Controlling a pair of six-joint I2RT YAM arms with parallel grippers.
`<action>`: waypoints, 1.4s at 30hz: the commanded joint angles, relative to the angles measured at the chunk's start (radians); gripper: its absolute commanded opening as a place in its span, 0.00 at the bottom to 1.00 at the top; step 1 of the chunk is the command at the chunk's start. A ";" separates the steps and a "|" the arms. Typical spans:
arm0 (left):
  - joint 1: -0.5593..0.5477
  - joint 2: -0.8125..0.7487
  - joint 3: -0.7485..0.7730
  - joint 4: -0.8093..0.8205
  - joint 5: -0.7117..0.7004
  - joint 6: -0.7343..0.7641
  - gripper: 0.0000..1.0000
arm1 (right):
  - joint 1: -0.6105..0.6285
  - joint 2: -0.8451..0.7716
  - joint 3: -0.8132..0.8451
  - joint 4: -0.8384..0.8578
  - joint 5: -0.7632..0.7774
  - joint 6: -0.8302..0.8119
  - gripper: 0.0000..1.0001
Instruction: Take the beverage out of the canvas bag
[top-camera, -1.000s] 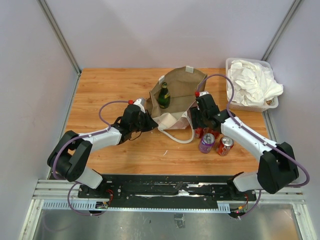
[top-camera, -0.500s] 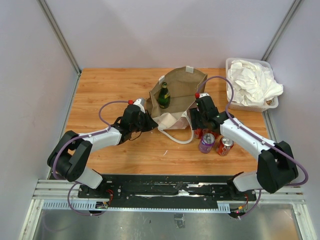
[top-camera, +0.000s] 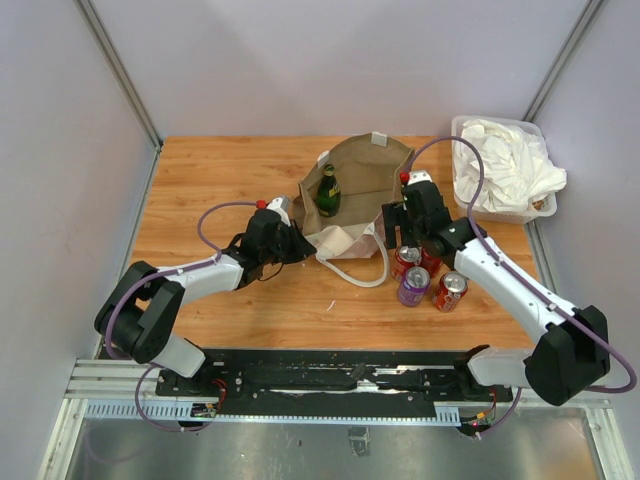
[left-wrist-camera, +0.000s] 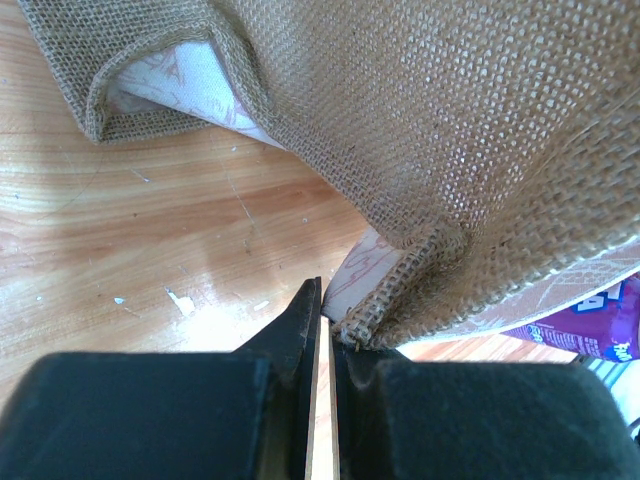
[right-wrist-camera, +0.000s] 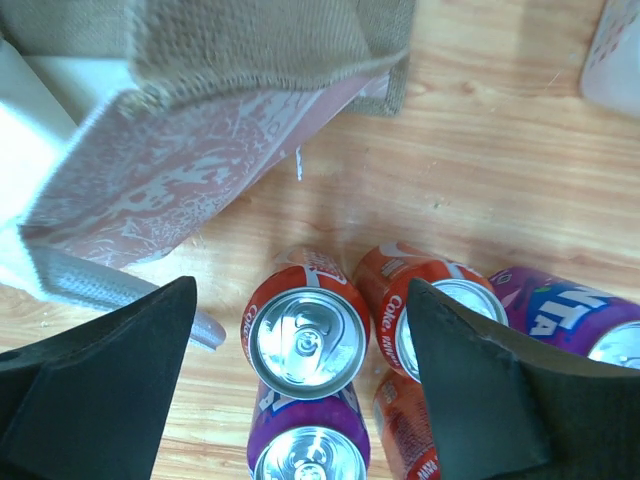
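The tan canvas bag (top-camera: 358, 185) lies open at mid-table, with a green glass bottle (top-camera: 328, 192) inside it. My left gripper (top-camera: 298, 243) is at the bag's near left corner, its jaws shut on the burlap hem (left-wrist-camera: 385, 305); only a thin slit shows between them (left-wrist-camera: 325, 305). My right gripper (top-camera: 402, 232) is open and empty beside the bag's right side. In the right wrist view it (right-wrist-camera: 300, 290) hovers above an upright red cola can (right-wrist-camera: 305, 335). The bag's reddish-printed panel (right-wrist-camera: 190, 170) is at the upper left.
Several cans stand close together right of the bag: red ones (top-camera: 405, 260) (top-camera: 450, 290) and a purple one (top-camera: 413, 285). The bag's white looped handle (top-camera: 352, 272) lies on the wood. A clear bin of white cloths (top-camera: 505, 170) stands at the back right.
My right gripper has risen almost straight up from the cans, uncovering the red can's top. The left arm has not moved.
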 joint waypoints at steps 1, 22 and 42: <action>0.007 0.001 -0.006 -0.010 -0.011 0.005 0.09 | -0.013 -0.037 0.054 -0.036 0.042 -0.026 0.87; 0.007 0.004 0.011 -0.021 -0.016 0.008 0.09 | 0.098 0.080 0.380 -0.027 0.016 -0.120 0.76; 0.008 0.010 -0.017 0.003 -0.007 -0.006 0.09 | 0.113 -0.180 0.018 -0.146 0.144 0.040 0.77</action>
